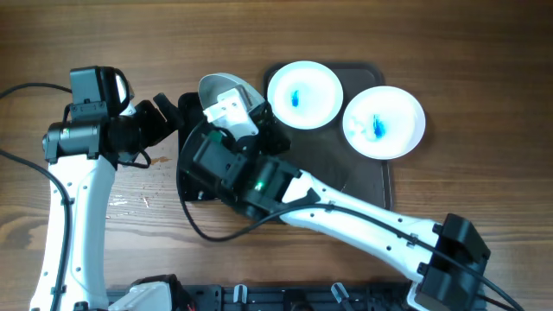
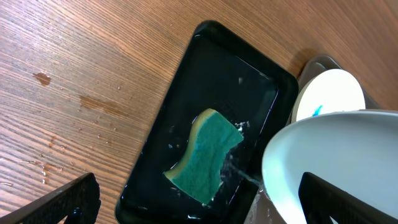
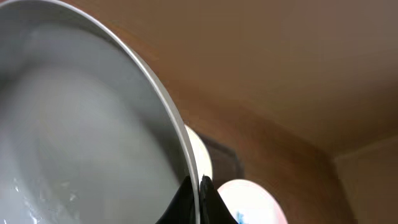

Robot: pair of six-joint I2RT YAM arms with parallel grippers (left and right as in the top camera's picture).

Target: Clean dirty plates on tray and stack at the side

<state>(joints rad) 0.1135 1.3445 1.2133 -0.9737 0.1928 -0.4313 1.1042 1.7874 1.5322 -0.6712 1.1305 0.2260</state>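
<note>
Jaws of the left gripper point(image 1: 168, 112) are spread wide and nothing is held between them; just below it, in the left wrist view, a small glossy black tray point(image 2: 186, 81) is seen on the wooden table point(image 1: 104, 34), wet, with a green sponge point(image 2: 208, 152) lying in it; to the right of the sponge one plate point(image 1: 223, 89) is held tilted above the black tray's edge, its rim pinched between the closed fingers of the right gripper point(image 3: 196, 198); no blue smear is seen on the parts of it that show, though its centre is not clearly shown; further right, the large dark tray point(image 1: 367, 181) carries the other two plates, a nearer one point(image 1: 304, 95) and a far-right one point(image 1: 384, 121), each marked blue at the centre and lying just apart; the wiping of the first plate is judged to be the step in hand, with nothing yet stacked at the side; the next move is judged to call for the held plate to be carried away to the right by the right gripper while the rim is kept firmly pinched.
</note>
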